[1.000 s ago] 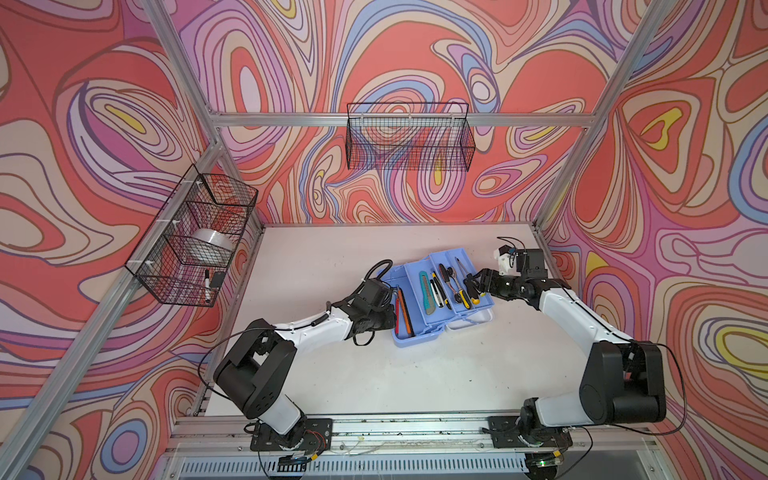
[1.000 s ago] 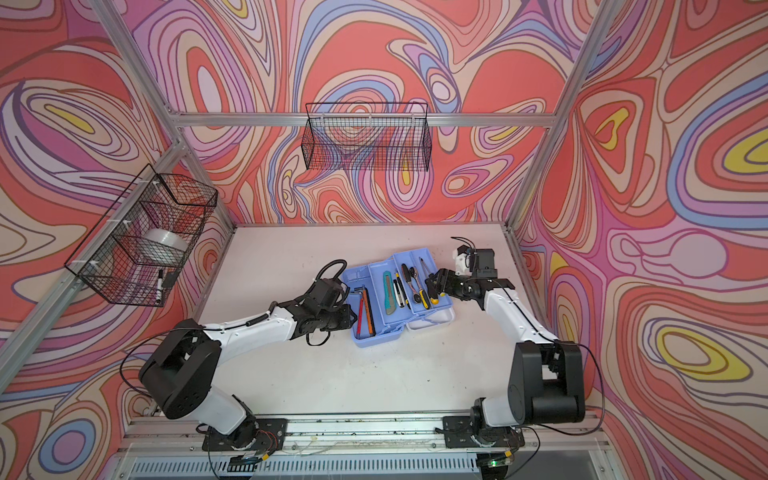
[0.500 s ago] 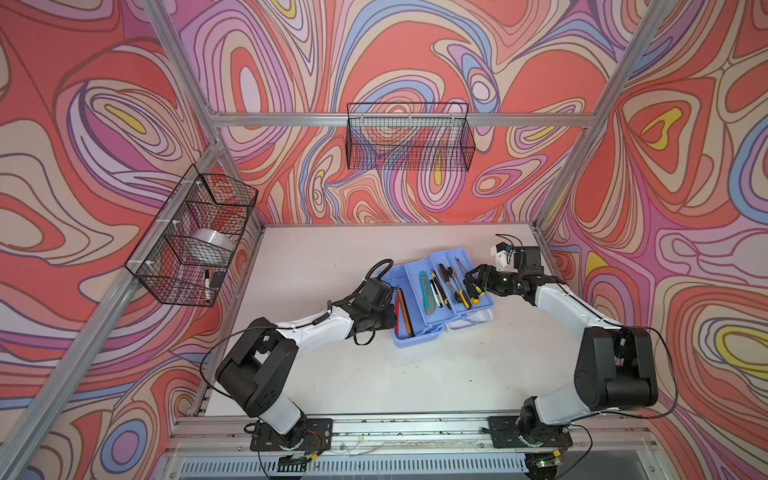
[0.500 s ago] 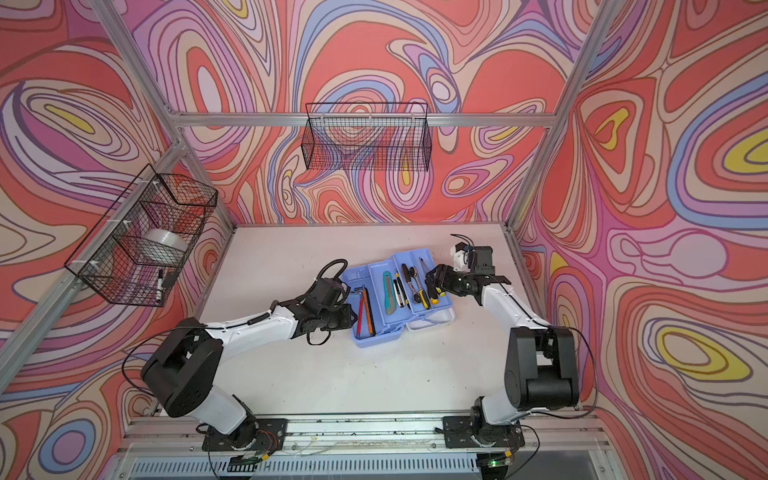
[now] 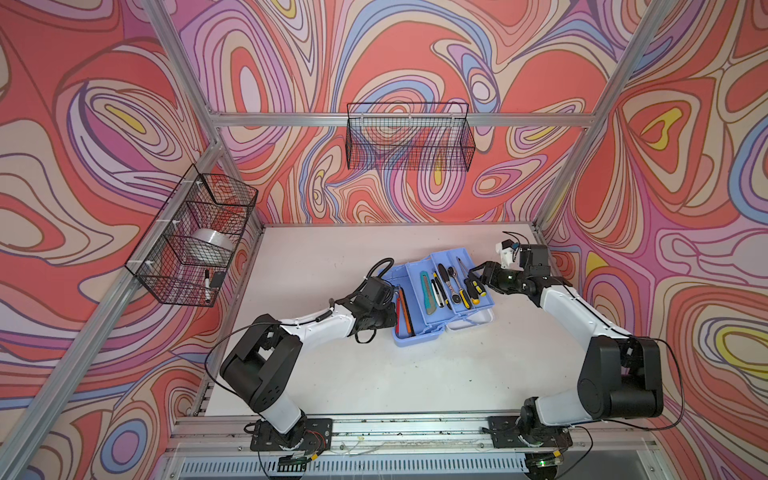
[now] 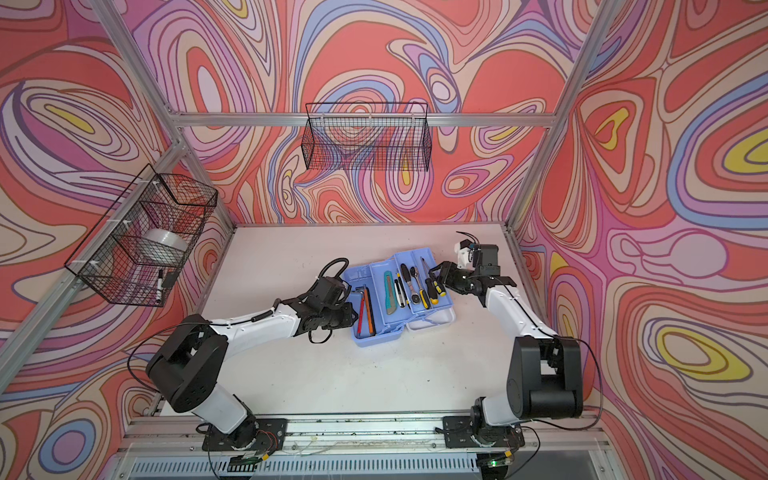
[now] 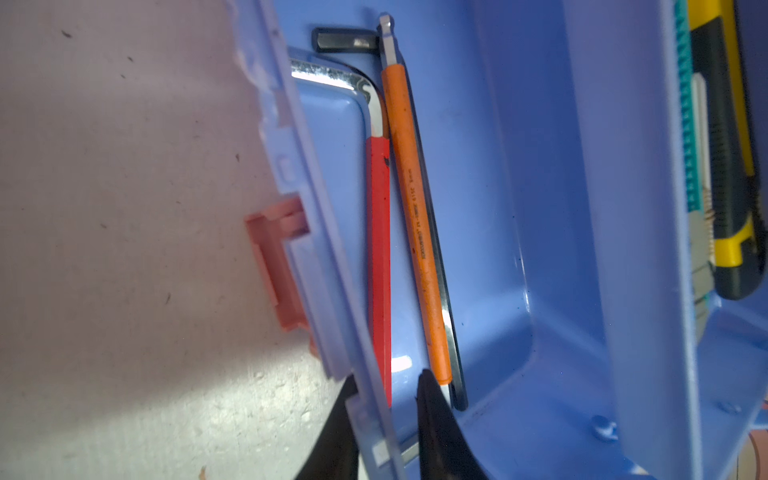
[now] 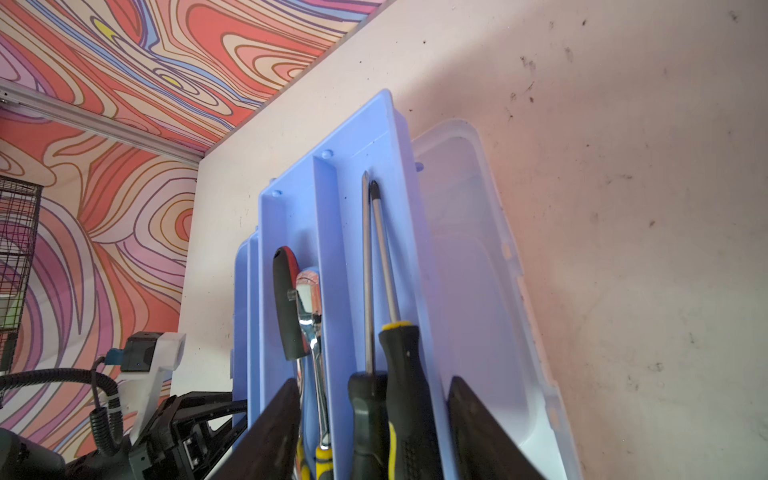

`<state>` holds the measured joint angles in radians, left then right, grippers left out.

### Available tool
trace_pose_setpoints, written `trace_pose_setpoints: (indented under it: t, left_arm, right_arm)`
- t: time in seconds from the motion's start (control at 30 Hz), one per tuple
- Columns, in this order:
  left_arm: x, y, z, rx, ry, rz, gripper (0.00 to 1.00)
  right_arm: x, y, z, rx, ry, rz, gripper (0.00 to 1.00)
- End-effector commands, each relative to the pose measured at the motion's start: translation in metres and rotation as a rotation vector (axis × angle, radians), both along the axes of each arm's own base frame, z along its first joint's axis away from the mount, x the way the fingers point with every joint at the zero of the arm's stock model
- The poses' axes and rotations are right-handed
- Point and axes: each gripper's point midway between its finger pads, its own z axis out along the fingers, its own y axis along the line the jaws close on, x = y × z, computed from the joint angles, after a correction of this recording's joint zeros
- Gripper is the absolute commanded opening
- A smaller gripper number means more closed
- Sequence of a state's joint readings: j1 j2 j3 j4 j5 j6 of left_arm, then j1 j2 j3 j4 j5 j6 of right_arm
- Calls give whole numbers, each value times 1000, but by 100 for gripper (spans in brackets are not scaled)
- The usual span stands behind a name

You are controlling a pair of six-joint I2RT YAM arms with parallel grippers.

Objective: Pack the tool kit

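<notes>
The tool kit [image 5: 415, 338] [image 6: 376, 336] lies open mid-table: blue base, stepped blue trays, white lid [image 5: 478, 322] [image 8: 469, 270] folded back to the right. My left gripper [image 5: 392, 309] [image 6: 353, 309] [image 7: 386, 378] is shut on the base's left wall, one finger outside and one inside, beside the red hex key [image 7: 380, 249] and the orange hex key [image 7: 415, 216]. My right gripper [image 5: 473, 274] [image 6: 434, 272] [image 8: 372, 380] is open, its fingers straddling the end of the upper tray [image 5: 461, 253] [image 8: 328, 199] that holds screwdrivers [image 8: 405, 374] and a ratchet [image 8: 309, 307].
A teal utility knife [image 5: 428, 295] lies in the middle tray. The pink latch [image 7: 276, 257] sticks out from the base's left side. One black wire basket [image 5: 409, 141] hangs on the back wall. Another [image 5: 195, 241] on the left wall holds a tape roll [image 5: 208, 245].
My right gripper has risen slightly at the upper tray's end and its jaws have narrowed. The left gripper and the toolbox have stayed put.
</notes>
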<state>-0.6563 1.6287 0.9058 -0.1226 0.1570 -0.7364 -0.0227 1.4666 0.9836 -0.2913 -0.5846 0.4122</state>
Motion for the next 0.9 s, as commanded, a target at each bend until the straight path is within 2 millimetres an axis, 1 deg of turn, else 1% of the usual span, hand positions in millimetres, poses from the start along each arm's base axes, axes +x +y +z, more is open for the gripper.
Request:
trace_pose_setpoints:
  t: [0.0,0.03,0.17,0.23,0.27,0.37,0.57,0.67,0.87]
  left_arm:
    - [0,-8,-12,-1,13,-35,23]
    - [0,-7,-12,0,13,-35,23]
    - [-2,-6,-12,9,13,-36,23]
    - [-2,-6,-12,8,14,-35,23]
    - [-2,-6,-12,6,14,-35,23]
    - [-1,-7,-12,5,13,-35,23]
    - [-1,-7,-11,9,14,-40,23]
    - [0,-8,-11,7,13,-41,23]
    - [1,-10,-12,0,17,-40,23]
  right_arm:
    - [-1,11,17,40,-36,42,57]
    - [-1,7,14,11,-27,30,57]
    - [2,-9,3,-108,3,-2,66]
    - [3,-13,-4,-136,22,-5,67]
    - [3,-13,-6,-133,26,-2,67]
    - [4,-3,-11,-79,35,29,68]
    - [2,3,-22,-25,59,43,68]
    - [3,6,-19,-7,51,54,69]
    - [3,16,-1,61,16,84,62]
